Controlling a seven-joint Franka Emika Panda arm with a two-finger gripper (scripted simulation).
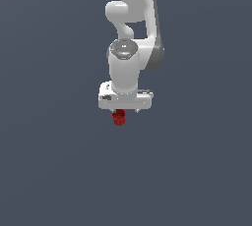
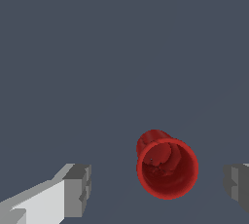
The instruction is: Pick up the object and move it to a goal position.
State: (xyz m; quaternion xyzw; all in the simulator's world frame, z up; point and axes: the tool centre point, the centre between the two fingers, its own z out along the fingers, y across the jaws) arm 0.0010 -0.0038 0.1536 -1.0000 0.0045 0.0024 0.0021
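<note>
The object is a tiny bright red cup (image 1: 118, 118) with a wider rim, just under the white hand in the exterior view. In the wrist view the cup (image 2: 167, 167) shows its open mouth toward the camera. My gripper (image 1: 119, 113) hangs straight down over it. In the wrist view my gripper (image 2: 158, 188) is open: one grey fingertip (image 2: 78, 189) and the other (image 2: 237, 185) stand wide apart on either side of the cup. Neither touches it. The cup sits nearer the second fingertip.
A plain dark grey surface (image 1: 59, 171) fills both views. The white arm (image 1: 130, 18) rises behind the hand in the exterior view. No other objects or goal marker show.
</note>
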